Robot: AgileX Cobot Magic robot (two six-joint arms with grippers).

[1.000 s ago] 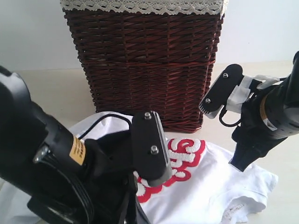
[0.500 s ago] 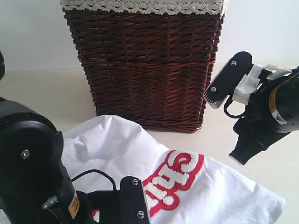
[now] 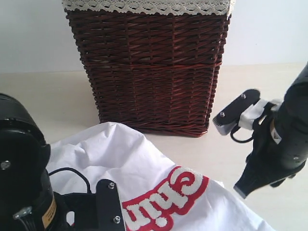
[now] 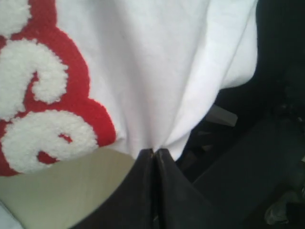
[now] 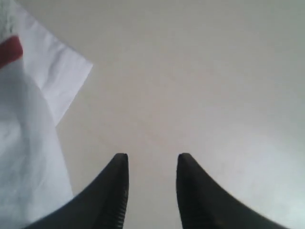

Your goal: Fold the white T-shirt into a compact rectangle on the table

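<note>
Here, the white cotton T-shirt (image 3: 120,154) with its red chest band of fluffy white letters (image 3: 166,199) is seen lying loose and creased on the pale beige smooth table (image 3: 57,96), at the near left of the exterior view, with its far edge close to the basket's base. A fold of its plain cloth, just beside the red band, is pinched by the left gripper (image 4: 154,153). Its black jaws are pressed together on the fabric, and the cloth is gathered into pleats at the pinch. The right gripper (image 5: 151,160) is held over bare table just beside the shirt's edge, with its jaws parted and nothing caught between them; whether its tips touch the surface cannot be told. Behind the shirt a tall dark brown woven wicker basket (image 3: 154,72) is set on the table, its rim covered by a cream lace-edged liner (image 3: 144,6), and a plain white wall (image 3: 29,33) is seen beyond.
</note>
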